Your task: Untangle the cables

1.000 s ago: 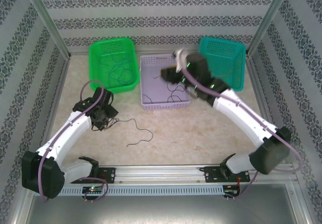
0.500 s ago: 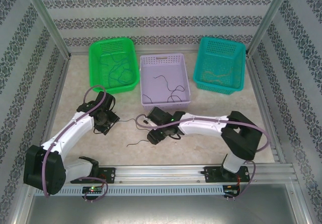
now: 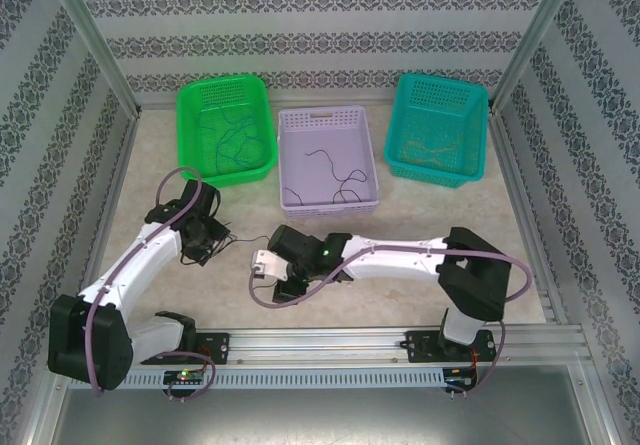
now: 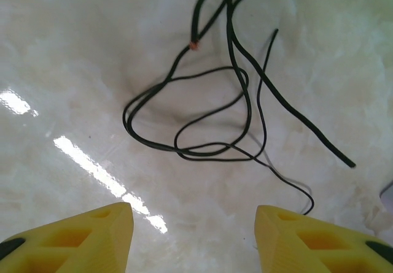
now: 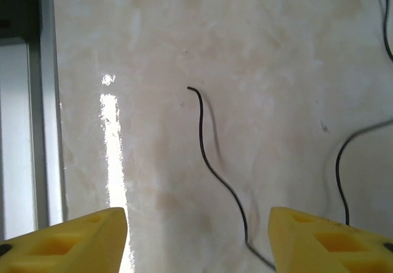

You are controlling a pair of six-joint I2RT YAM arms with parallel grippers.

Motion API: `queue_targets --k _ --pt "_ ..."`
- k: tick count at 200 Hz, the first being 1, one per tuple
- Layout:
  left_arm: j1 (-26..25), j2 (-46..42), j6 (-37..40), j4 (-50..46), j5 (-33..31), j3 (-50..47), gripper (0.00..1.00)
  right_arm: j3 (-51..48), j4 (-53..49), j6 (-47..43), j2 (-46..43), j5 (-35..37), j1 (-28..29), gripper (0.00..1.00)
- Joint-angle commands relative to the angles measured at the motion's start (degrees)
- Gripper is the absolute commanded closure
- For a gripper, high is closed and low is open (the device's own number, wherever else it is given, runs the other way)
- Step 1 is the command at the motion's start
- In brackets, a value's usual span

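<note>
L hand [image 3: 203, 237] low over table [image 3: 430, 220], fingers apart, nothing held. Wrist cam: tangled black cable [image 4: 209, 156] lies on table just ahead of the tips, looped over itself, w/ a small orange spot on one strand. R hand [image 3: 268, 265] centre-left of table, near L hand, fingers apart too, nothing clamped. Loose black cable end [image 5: 201, 132] on table betw its tips. Other cables in baskets at far edge: blue wires [image 3: 235, 145] in green basket [image 3: 222, 80], black wires [image 3: 345, 177] in purple basket [image 3: 325, 115], yellowish wires [image 3: 430, 150] in teal basket [image 3: 440, 80].
</note>
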Motion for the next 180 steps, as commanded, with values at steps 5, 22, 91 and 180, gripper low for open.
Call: queue_targets --k 5,22,91,180 --pt "2.9 0.4 2.7 -0.8 1.0 1.1 0.45 8.9 -7.4 -11.3 6.8 -0.5 0.3 0.37" --pt "4.3 0.9 3.2 0.0 1.9 0.9 0.45 14.0 -11.1 -11.7 11.6 -2.0 0.5 0.39" --pt "5.3 3.0 3.9 0.5 2.7 1.3 0.45 22.2 -18.6 -6.5 22.8 -0.1 2.1 0.52" --pt "5.4 1.0 3.7 -0.2 1.2 1.2 0.45 24.6 -20.0 -4.1 20.5 -3.1 0.6 1.00"
